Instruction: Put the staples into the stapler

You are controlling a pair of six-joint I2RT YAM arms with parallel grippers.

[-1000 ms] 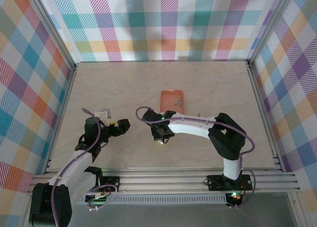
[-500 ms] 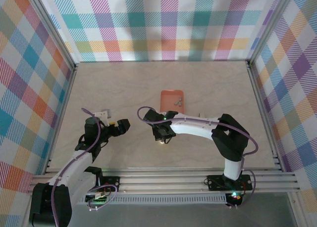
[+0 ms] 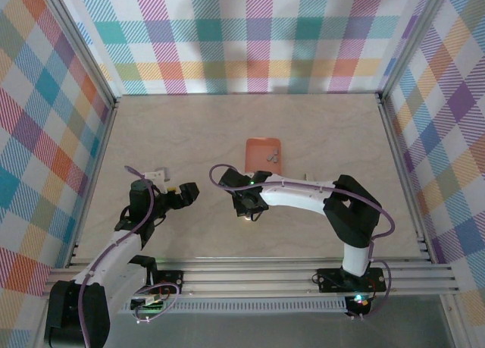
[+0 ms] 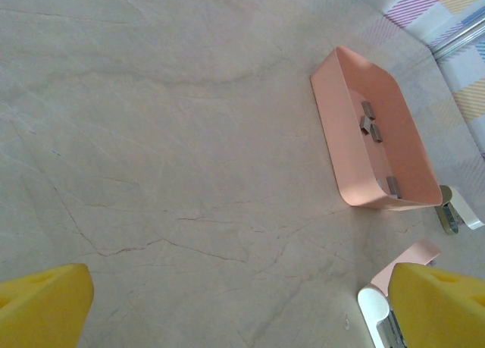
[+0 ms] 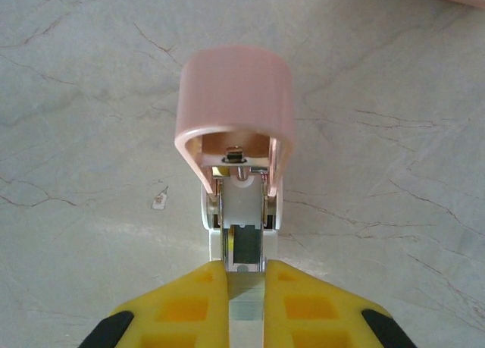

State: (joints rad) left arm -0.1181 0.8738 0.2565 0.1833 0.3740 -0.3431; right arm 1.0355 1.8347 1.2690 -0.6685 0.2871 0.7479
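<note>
Pink stapler (image 5: pixel 235 174) lies lid-up on tabletop (image 5: pixel 394 98), just ahead of R tool (image 5: pixel 244 278), which pinches a grey staple strip (image 5: pixel 244 318) at the open channel. Insertion step, prob. Next: slide strip straight fwd, kept level. L tool (image 4: pixel 239 306) wide, empty.

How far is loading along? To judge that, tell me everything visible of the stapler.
The stapler is small and plastic-looking: a white body lying flat on the table and a pale pink lid swung up open, baring the metal channel inside. Its open end faces the right hand, whose yellow fingers pinch a grey staple strip that reaches the channel's mouth.
</note>
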